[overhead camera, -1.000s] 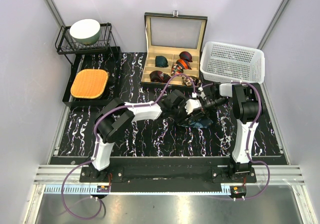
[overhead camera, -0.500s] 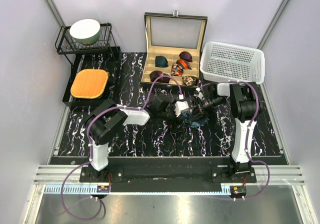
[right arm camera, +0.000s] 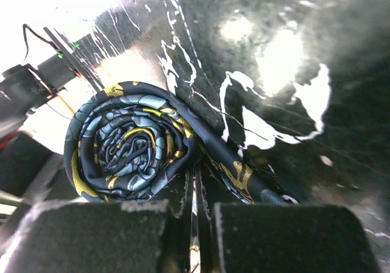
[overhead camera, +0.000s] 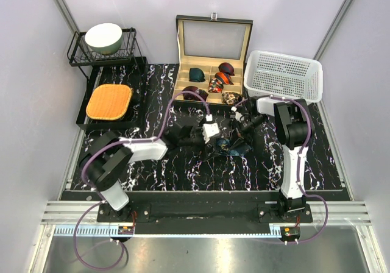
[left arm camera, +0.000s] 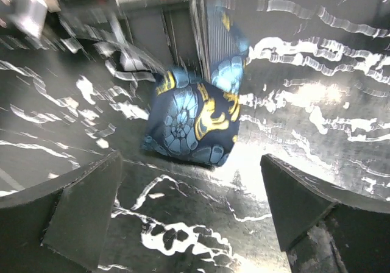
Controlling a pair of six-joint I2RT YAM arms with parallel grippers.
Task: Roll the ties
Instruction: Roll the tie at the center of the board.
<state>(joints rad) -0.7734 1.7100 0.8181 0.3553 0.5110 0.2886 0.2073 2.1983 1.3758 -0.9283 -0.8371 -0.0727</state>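
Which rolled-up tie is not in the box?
The dark navy tie with the blue-and-gold pattern. It lies coiled on the table by the right tool, while the other ties sit in the box's compartments.

A black, white-veined counter [overhead camera: 183,169] carries everything. At far left a black wire rack [overhead camera: 131,47] holds a pale green bowl [overhead camera: 103,38]; just nearer lies an orange woven mat [overhead camera: 109,101]. At far centre a dark compartmented box [overhead camera: 213,38] stands open, lid upright. A white plastic basket [overhead camera: 283,76] sits just right of it.
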